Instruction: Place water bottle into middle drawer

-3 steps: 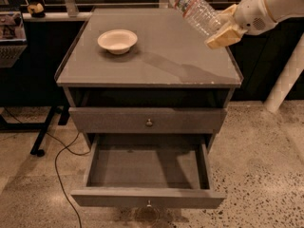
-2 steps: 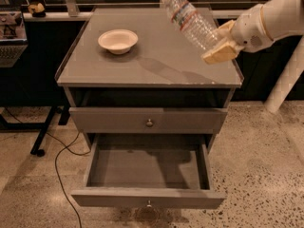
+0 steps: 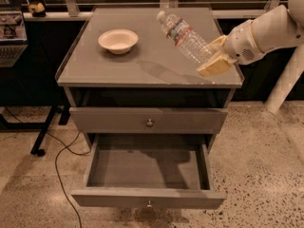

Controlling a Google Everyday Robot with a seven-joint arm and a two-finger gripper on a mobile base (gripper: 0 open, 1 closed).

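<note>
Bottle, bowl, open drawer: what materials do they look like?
Bottle: clear thin plastic, glossy, crinkled walls; white cap. Held by its base in the tool over the right edge of the cabinet top. Bowl: matte off-white, maybe paper pulp or ceramic. Drawer: matte grey, likely painted metal or laminate; can't tell.

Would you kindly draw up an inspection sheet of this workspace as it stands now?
Surface: grey cabinet top, carrying one bowl.
Job's things: water bottle held tilted over the top's right side, cap pointing up-left; middle drawer pulled open, nothing seen inside.
Clutter: white bowl upright on the top's left rear; upper drawer shut.
Grippers: gripper at the top's right edge, jaws shut on the bottle's base end.
Cables: black cable trailing on the floor left of the cabinet.
Surroundings: speckled floor; white post at right.
</note>
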